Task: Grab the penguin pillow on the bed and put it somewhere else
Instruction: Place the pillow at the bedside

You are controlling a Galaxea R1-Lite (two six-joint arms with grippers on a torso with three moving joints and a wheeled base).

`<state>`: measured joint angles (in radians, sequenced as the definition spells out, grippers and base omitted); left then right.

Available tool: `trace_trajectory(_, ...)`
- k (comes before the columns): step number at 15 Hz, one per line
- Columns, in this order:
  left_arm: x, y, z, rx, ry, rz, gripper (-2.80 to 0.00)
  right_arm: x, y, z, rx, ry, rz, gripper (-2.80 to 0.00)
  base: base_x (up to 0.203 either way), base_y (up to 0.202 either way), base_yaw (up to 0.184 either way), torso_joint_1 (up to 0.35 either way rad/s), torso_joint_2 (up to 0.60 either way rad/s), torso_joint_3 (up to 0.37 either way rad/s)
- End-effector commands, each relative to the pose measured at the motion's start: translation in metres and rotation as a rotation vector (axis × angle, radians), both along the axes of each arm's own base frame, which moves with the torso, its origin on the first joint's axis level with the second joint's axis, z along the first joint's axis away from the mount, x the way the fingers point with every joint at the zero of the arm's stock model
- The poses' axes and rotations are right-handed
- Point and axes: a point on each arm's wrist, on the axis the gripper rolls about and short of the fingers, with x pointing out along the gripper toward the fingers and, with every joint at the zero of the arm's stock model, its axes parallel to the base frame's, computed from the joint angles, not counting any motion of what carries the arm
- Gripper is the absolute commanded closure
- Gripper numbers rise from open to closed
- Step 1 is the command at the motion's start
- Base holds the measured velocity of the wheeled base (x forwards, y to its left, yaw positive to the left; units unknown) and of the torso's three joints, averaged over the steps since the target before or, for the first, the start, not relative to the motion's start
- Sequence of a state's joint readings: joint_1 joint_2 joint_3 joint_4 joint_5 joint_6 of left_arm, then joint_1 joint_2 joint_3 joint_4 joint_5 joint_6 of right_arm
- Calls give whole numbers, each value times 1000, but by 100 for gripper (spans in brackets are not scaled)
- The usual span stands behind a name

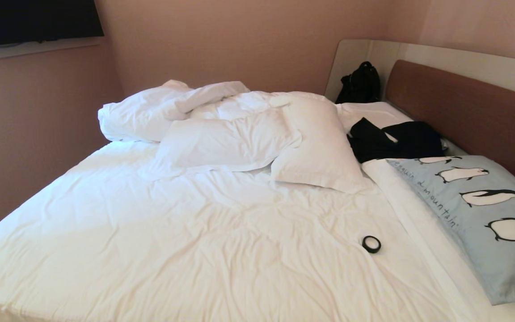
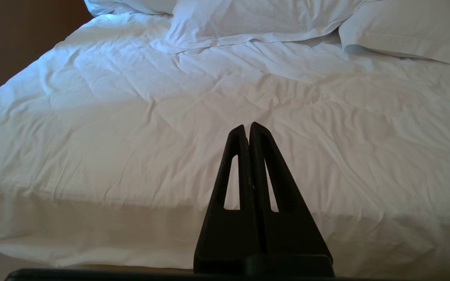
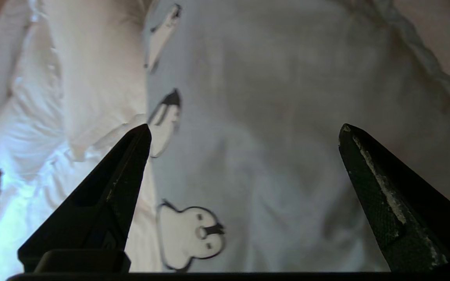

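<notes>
The penguin pillow is light blue with black-and-white penguins and dark script. It lies flat at the right side of the bed, beside the brown headboard. In the right wrist view the pillow fills the middle and right of the picture. My right gripper hangs over it, open wide, with nothing between the fingers. Neither arm shows in the head view. My left gripper is shut and empty, parked off the bed's near edge and pointing across the white sheet.
Two white pillows and a bunched duvet lie at the bed's far side. Black clothing lies just beyond the penguin pillow, a black bag stands in the corner. A black tape roll rests on the sheet.
</notes>
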<state>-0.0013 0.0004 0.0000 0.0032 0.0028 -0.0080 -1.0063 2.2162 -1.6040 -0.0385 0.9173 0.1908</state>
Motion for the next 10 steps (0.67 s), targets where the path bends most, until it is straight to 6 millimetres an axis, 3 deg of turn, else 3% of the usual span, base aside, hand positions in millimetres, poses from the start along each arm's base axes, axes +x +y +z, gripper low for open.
trace_trajectory(1, 0, 0, 0, -1, 1, 0, 0, 13, 3, -22, -111, 142, -72, -280, 0, 0, 0, 0, 0, 0)
trace_trajectory(3, 0, 0, 0, -1, 1, 0, 0, 17, 11, -21, -168, 233, -106, -280, 0, 0, 0, 0, 0, 0)
trace_trajectory(5, 0, 0, 0, -1, 1, 0, 0, 13, 20, -6, -182, 227, -102, -280, 0, 0, 0, 0, 0, 0)
trace_trajectory(10, 0, 0, 0, -1, 1, 0, 0, 10, 30, 10, -179, 209, -103, -280, 0, 0, 0, 0, 0, 0)
